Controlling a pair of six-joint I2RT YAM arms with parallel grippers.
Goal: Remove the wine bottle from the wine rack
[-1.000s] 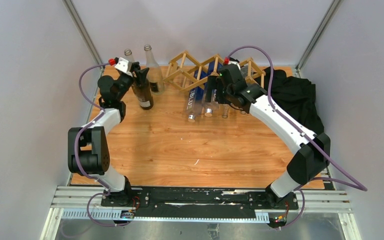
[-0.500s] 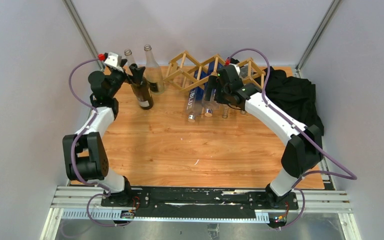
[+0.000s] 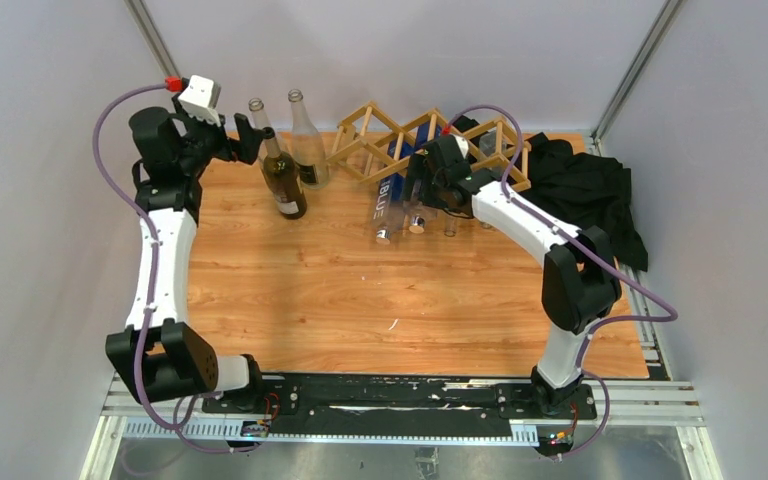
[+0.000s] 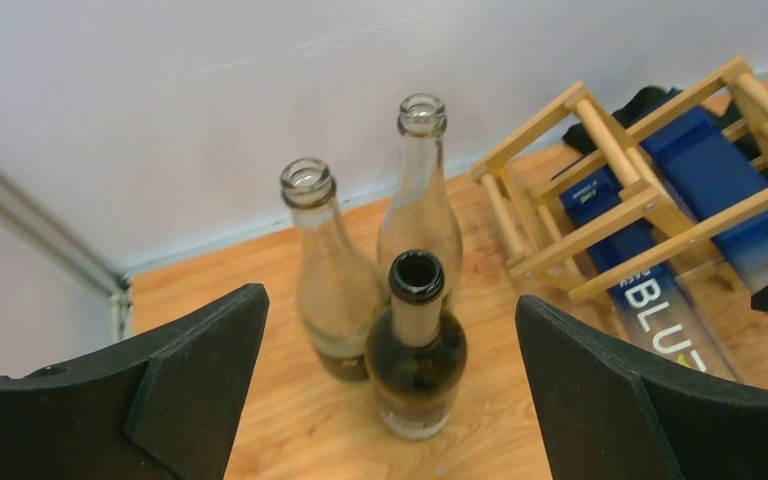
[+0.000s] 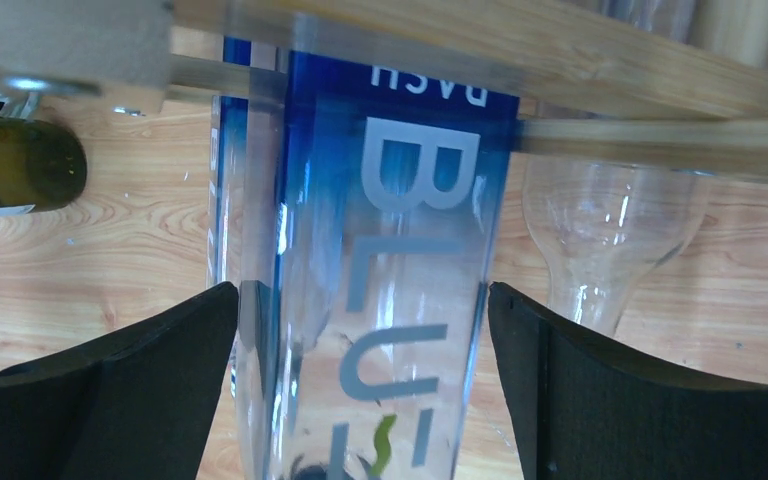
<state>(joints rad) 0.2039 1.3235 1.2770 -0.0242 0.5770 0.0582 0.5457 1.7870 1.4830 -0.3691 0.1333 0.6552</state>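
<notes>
A wooden table (image 3: pixel 360 300) is seen bearing the wine rack (image 3: pixel 380 135) at its far edge. A blue wine bottle (image 5: pixel 390 250) is lodged in the rack, flanked by the wide-spread right gripper (image 5: pixel 360 300). The left gripper (image 3: pixel 244 137) is held open, empty, beside an upright dark bottle (image 3: pixel 285 185).

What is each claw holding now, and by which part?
Left claw: open, holding nothing. Right claw straddles the body of the blue bottle; whether it grips cannot be told.
</notes>
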